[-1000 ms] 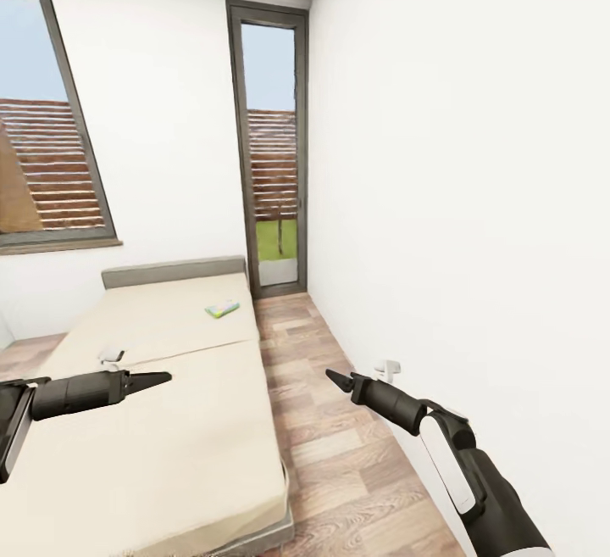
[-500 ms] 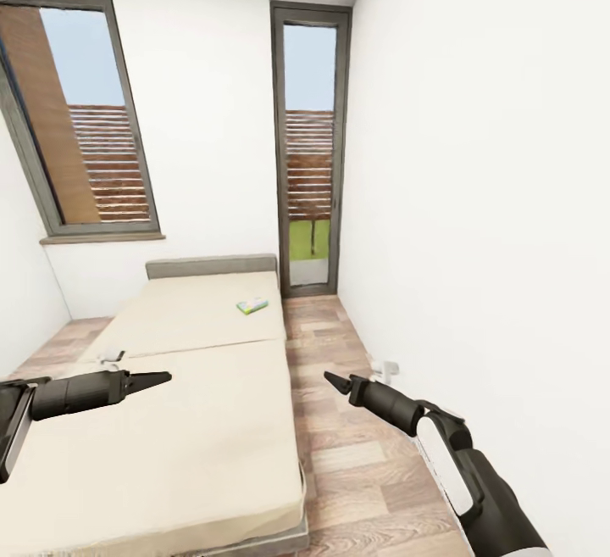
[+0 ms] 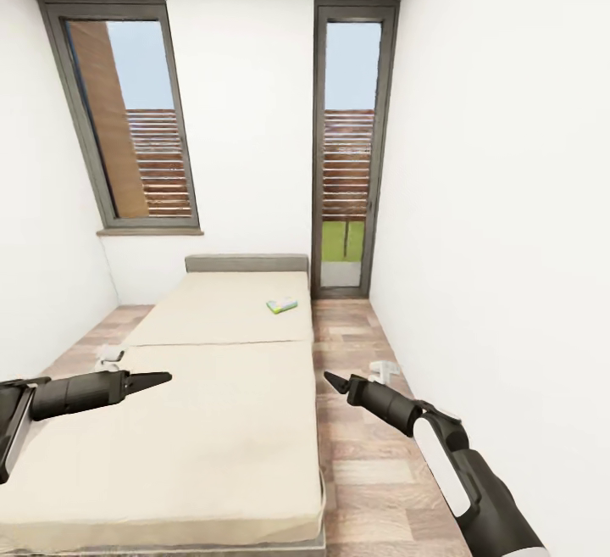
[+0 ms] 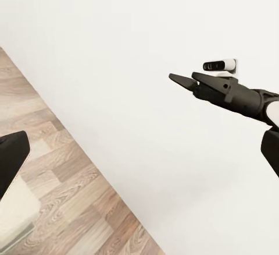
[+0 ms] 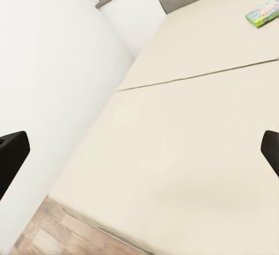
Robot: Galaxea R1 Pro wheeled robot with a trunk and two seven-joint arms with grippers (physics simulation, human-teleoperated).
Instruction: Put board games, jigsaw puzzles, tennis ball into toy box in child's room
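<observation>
Left gripper (image 3: 161, 379) and right gripper (image 3: 332, 381) both wide open, holding nothing, hovering untouched; a green-edged board game (image 3: 282, 305) lies at twelve o'clock on the bed (image 3: 220, 421).

No text, label, brand or number can be read — the small green-edged board game (image 3: 282, 305) on the bed (image 3: 212, 421) carries print, but it is too small to make out.

White walls (image 3: 508, 201) enclosed a wood-plank floor (image 3: 364, 421), with a slanted grey-framed window (image 3: 127, 116) and a tall narrow glazed door (image 3: 347, 150) on the far wall, slatted fence and grass visible outside.
</observation>
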